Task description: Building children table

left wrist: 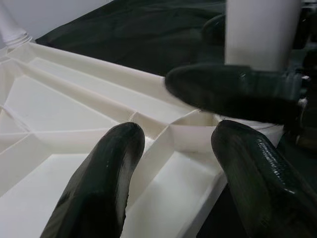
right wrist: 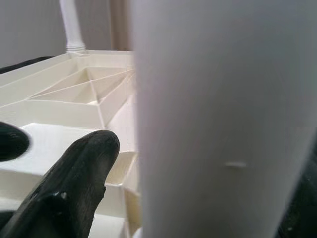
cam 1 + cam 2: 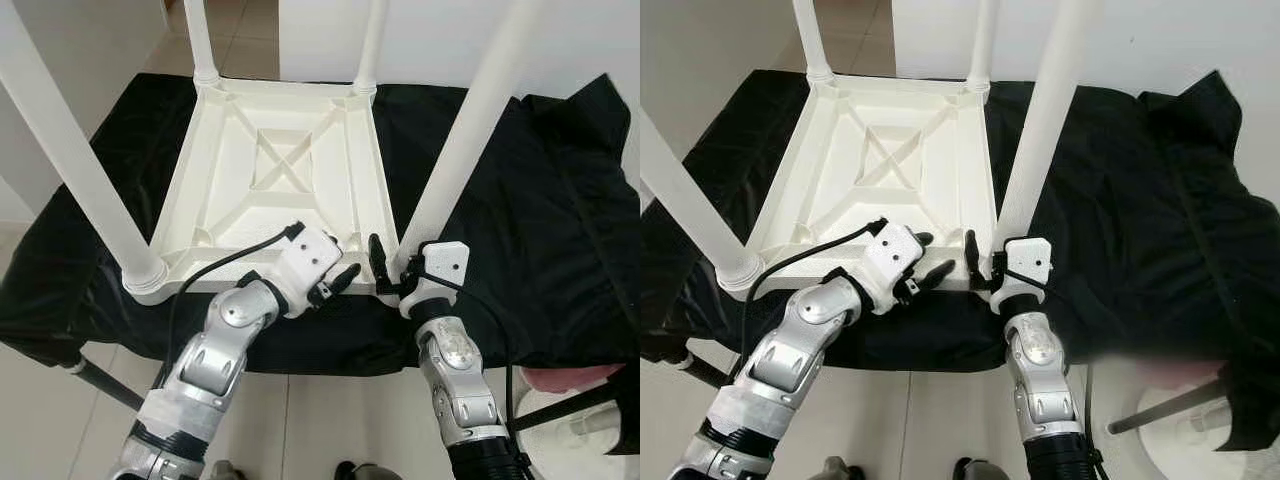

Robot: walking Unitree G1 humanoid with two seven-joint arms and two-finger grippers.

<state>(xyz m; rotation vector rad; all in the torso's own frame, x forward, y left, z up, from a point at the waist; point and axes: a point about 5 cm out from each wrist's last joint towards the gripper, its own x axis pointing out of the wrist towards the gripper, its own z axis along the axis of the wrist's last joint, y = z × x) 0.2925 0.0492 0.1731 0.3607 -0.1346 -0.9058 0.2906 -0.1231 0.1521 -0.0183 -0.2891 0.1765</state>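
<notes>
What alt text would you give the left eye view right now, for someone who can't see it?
An upside-down white plastic table top lies on a black cloth with four white legs pointing up. The right gripper is at the base of the near right leg, one finger on each side, and the open left gripper hovers at the top's near edge beside it.

Pale tiled floor point(image 3: 330, 410) near; black cloth point(image 3: 520, 200) covering a low surface; white walls point(image 3: 440, 40) far; diffuse, even lighting.
</notes>
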